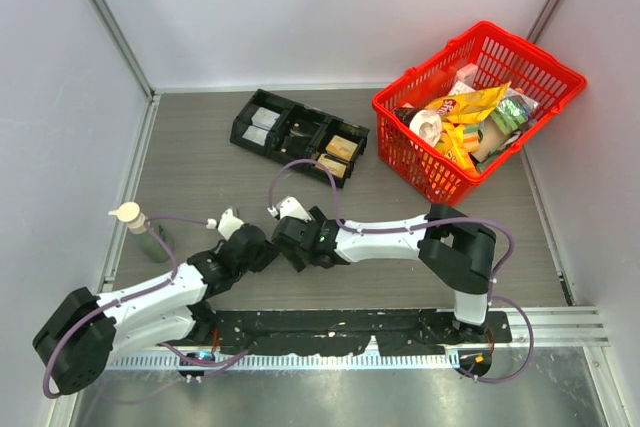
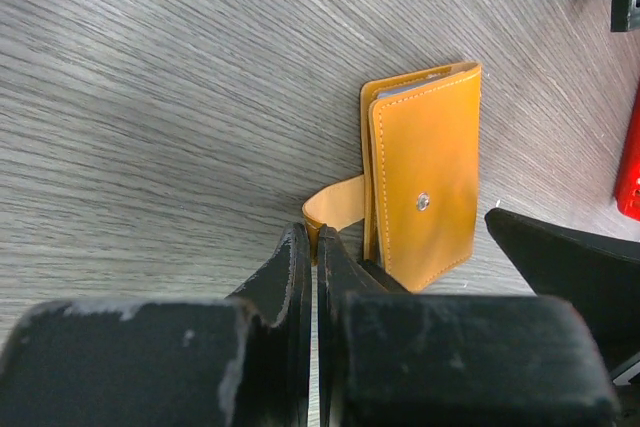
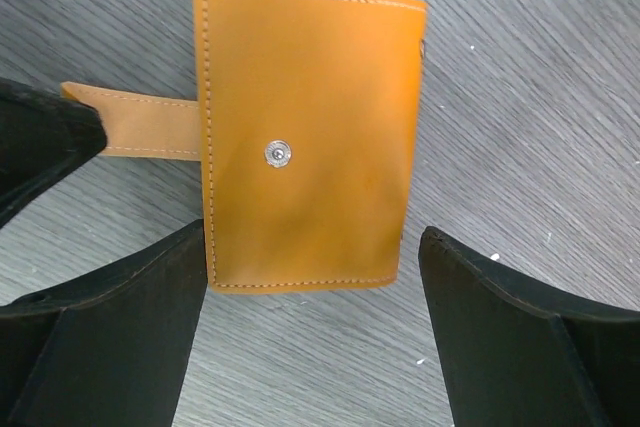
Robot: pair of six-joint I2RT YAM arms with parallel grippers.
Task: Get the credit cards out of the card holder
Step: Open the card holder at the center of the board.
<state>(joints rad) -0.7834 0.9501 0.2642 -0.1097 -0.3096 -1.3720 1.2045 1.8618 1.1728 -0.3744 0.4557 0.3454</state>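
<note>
Opening the flap comes first, I judge: the holder lies folded shut and no cards are out.

Top view: left gripper [image 1: 258, 247] and right gripper [image 1: 296, 237] meet mid-table, hiding the holder.

Left wrist view: the card holder [image 2: 425, 197], smooth tan-orange leather with pale stitching, lies flat on the grey wood-grain table [image 2: 150, 97]. The closed fingers appear to pinch the end of its matte tab [image 2: 338, 207].

Right wrist view: fingers spread wide, holding nothing, straddling the rectangular holder with its metal snap stud [image 3: 278, 154]. Next, they need to lift the top flap while the tab is held.
</note>
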